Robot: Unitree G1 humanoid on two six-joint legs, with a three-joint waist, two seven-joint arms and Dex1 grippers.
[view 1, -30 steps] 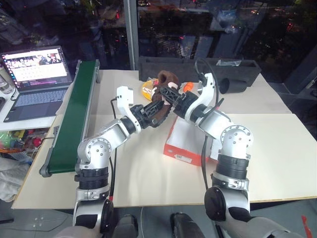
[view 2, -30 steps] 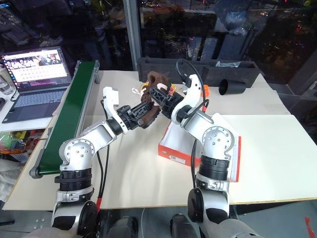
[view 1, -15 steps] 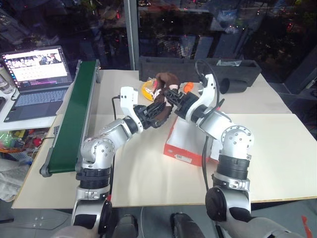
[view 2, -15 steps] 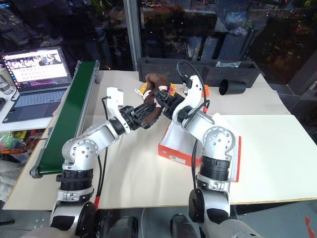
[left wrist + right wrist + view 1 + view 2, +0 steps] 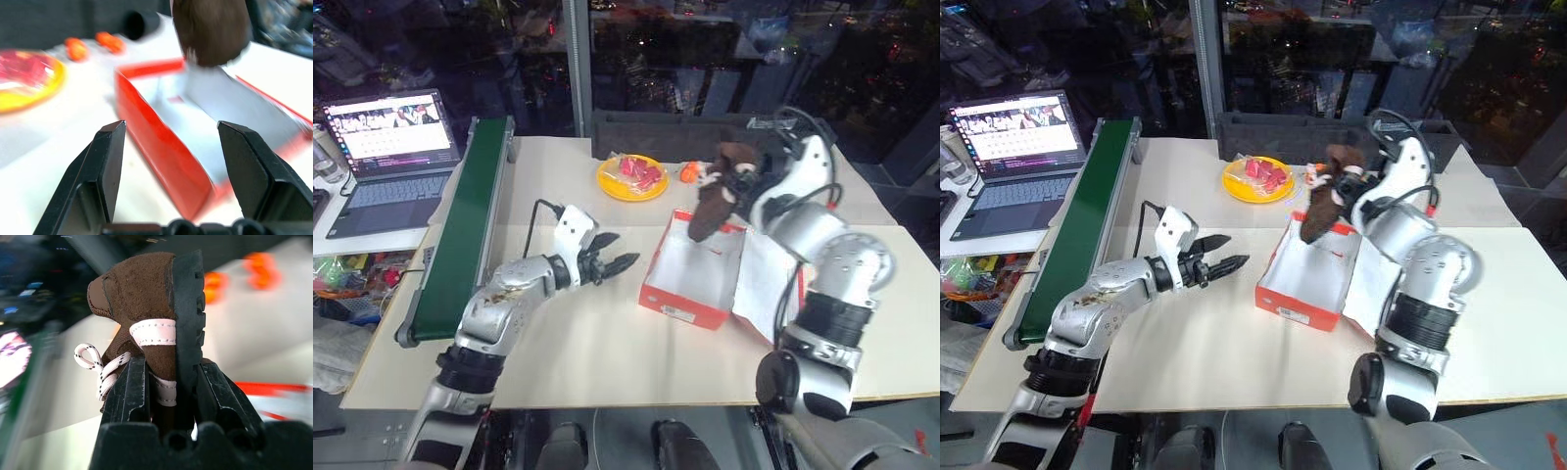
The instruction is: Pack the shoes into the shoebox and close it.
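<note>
Shoe [image 5: 717,201] passed to my right gripper [image 5: 168,382], clamped on heel; left gripper [image 5: 612,264] open, empty. Lower toe-first into shoebox [image 5: 690,269].

Left gripper [image 5: 625,261] released shoe [image 5: 717,199], pulled back; right gripper [image 5: 736,188] swung shoe over shoebox [image 5: 680,300].

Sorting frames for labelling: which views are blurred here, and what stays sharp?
Left wrist view: the shoebox, yellow plate and hanging shoe are blurred, the fingers crisp. Right wrist view: shoe and fingers sharp, background soft. Eye views: evenly sharp, dark glass behind.
</note>
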